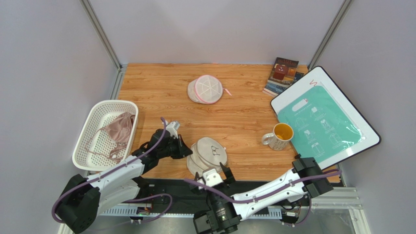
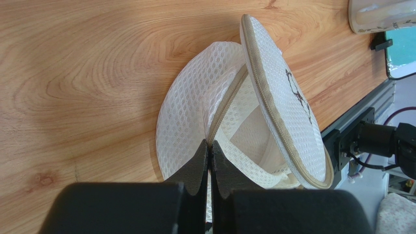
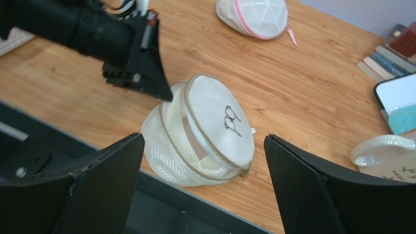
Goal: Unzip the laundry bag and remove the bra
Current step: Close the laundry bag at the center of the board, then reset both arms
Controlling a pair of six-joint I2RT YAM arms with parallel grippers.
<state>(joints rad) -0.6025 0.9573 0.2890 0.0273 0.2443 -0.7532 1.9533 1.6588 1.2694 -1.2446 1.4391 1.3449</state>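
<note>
Mesh halves of the laundry bag [image 1: 209, 155] gape apart like a clamshell. The half with the dark pictogram is tilted up off the lower half, and the beige zip [image 2: 273, 122] runs open round both rims. The bag sits on the bench [image 1: 244, 122], close to its near edge.

The left end effector [image 2: 211, 144] is directly against the bag. Its two dark fingers are pressed together, with their tips on the lower half's zip line, pinching the bag's rim there. From the right wrist view, this tip touches the bag's edge on the side away from the pictogram.

The right end effector [image 3: 204, 185] is spread wide. The bag lies ahead of it, framed between its two fingers, and neither finger touches the bag.

The bra [image 1: 119, 127] lies outside the bag, crumpled in a white perforated basket [image 1: 105, 105]. The basket is to the left of the left end effector and well apart from the bag, and thin straps trail across its floor.

Far ahead of the right end effector, a round pouch with pink trim [image 3: 254, 17] rests on the bench. A mug [image 3: 385, 151] stands ahead and to its right.
</note>
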